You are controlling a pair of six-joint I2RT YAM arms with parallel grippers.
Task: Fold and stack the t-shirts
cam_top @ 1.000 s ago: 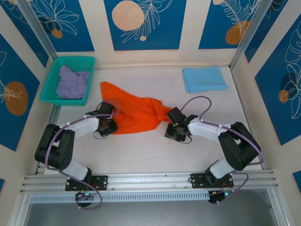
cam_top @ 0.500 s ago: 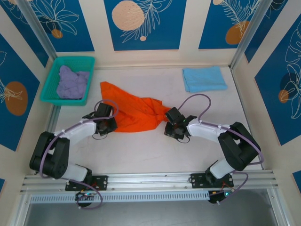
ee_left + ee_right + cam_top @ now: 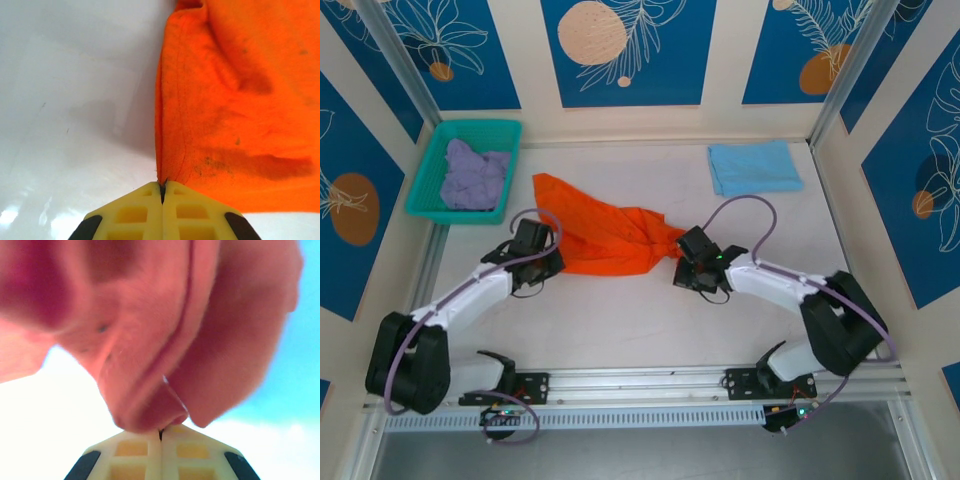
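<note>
The orange t-shirt (image 3: 605,238) lies crumpled mid-table, stretched between both arms. My left gripper (image 3: 548,262) is shut on its left hem; in the left wrist view the yellow jaws (image 3: 163,186) pinch the hem of the orange t-shirt (image 3: 235,115). My right gripper (image 3: 682,262) is shut on the shirt's right tip; the right wrist view has orange cloth (image 3: 150,340) bunched just above the closed jaws (image 3: 160,432). The light blue t-shirt (image 3: 753,167) lies folded at the back right. The lavender t-shirt (image 3: 473,175) sits crumpled in the basket.
A teal mesh basket (image 3: 431,165) stands at the back left corner. Patterned walls enclose the table on three sides. A metal rail (image 3: 640,385) with the arm bases runs along the near edge.
The left arm closed its gripper on the shirt's left hem and rose a little. The right gripper closed on the shirt's right tip. The orange shirt is drawn a little flatter.
</note>
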